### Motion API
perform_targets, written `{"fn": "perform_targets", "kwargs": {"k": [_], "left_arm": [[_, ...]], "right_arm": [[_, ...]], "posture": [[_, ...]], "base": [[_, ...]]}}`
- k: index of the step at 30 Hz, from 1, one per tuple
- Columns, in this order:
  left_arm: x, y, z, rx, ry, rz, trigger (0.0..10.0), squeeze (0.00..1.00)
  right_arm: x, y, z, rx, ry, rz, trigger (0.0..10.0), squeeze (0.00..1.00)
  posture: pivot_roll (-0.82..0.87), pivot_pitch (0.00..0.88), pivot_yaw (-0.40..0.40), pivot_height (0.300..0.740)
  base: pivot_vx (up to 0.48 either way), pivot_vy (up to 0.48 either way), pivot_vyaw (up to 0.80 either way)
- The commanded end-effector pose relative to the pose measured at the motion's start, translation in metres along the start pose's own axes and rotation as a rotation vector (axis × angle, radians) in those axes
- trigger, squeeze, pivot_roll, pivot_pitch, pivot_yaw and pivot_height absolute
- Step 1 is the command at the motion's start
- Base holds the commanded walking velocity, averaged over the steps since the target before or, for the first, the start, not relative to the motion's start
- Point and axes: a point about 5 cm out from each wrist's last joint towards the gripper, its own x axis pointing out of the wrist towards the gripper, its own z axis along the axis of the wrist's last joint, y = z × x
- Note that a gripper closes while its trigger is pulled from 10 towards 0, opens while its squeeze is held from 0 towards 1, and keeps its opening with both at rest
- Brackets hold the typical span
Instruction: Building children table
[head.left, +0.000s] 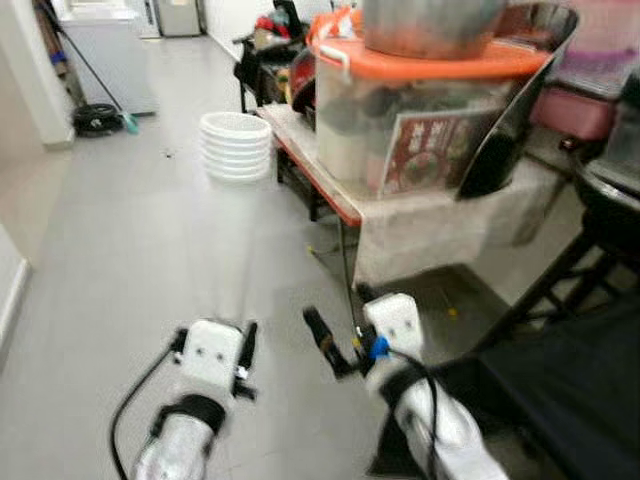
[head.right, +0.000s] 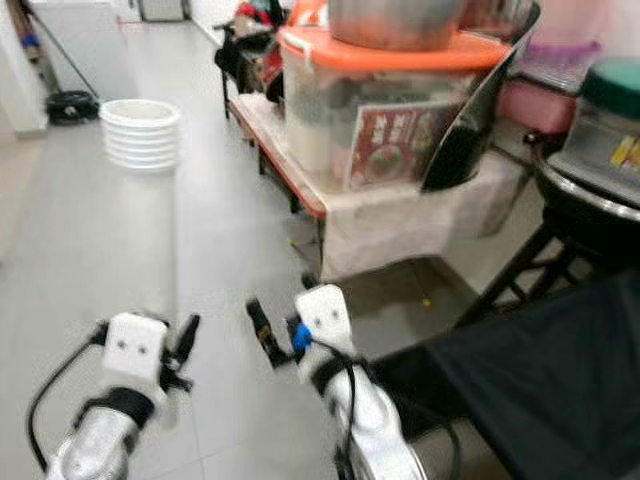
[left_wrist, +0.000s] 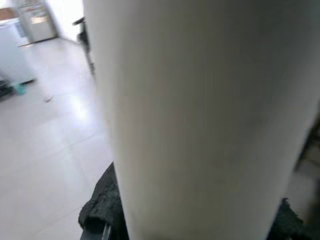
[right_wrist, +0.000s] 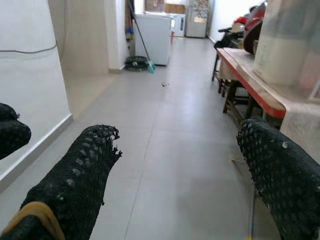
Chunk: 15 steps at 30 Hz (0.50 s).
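**Desk:** Log entry, please. What are the pincers doing?

**Operator:** My left gripper (head.left: 245, 345) is clamped around a thick white leg (left_wrist: 200, 115). In its wrist view the dark pads sit on either side of the cylinder. From the head camera the leg runs forward, away from me, over the floor (head.left: 130, 260). It looks pale and blurred, with a ribbed white end far out. I can't tell whether those ribs belong to the leg or stand behind it. My right gripper (right_wrist: 175, 150) has its fingers (right_wrist: 75, 185) spread wide apart with nothing between them, and it is held out low in front of me.

**Desk:** How far along is the build?

**Operator:** Early, in my judgement. I have one part in hand and it isn't joined to anything. I see no tabletop, no other legs and no fasteners.

**Desk:** What's around you?

**Operator:** To my right is a red-edged bench (head.left: 330, 185) carrying an orange-lidded bin (head.left: 420, 110). Neither looks like part of the kit.

**Desk:** What's left to do?

**Operator:** Practically all of it: find the top, bring this leg to it, seat it, then do the same for the others.
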Motion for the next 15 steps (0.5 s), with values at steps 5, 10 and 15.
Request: {"fn": "perform_targets", "kwargs": {"k": [5,10,15], "left_arm": [[-0.0001,0.0028,-0.0043,0.017,0.015,0.014,10.0,0.0],[-0.0001,-0.0013,-0.0071,0.017,0.021,-0.002,10.0,0.0],[0.0,-0.0023,-0.0085,0.013,0.024,-0.003,10.0,0.0]], "right_arm": [[-0.0017,0.0014,-0.0018,0.002,0.005,-0.01,10.0,0.0],[-0.0017,0.0037,-0.0037,-0.012,0.009,0.005,10.0,0.0],[-0.0022,0.004,-0.0051,-0.004,0.016,0.006,10.0,0.0]], "posture": [[0.1,0.0,-0.083,0.74],[0.1,0.0,-0.081,0.74],[0.1,0.0,-0.081,0.74]], "base": [[-0.299,0.0,0.4],[-0.305,0.0,0.8],[-0.314,0.0,0.8]]}}
